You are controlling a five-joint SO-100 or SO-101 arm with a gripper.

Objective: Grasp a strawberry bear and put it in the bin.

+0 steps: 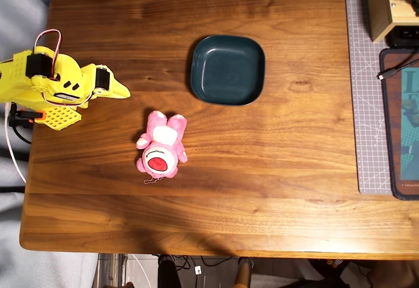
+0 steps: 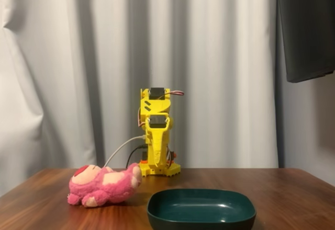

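My yellow gripper (image 1: pixel 121 92) sits folded at the table's left edge in the overhead view, jaws pinched to a point, empty. The strawberry bear (image 1: pixel 161 145) lies face-up just beyond it — below-left of the bin (image 1: pixel 228 69). I'd open wide, straddling its middle.

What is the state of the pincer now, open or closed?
Pincer: closed, holding nothing; the strawberry bear lies apart on the table.

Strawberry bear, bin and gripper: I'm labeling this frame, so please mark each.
strawberry bear (image 1: pixel 159 152), overhead view, on its face.
bin (image 1: pixel 227 69), overhead view, on its bare floor.
gripper (image 1: pixel 122 93), overhead view, at its fingertips.
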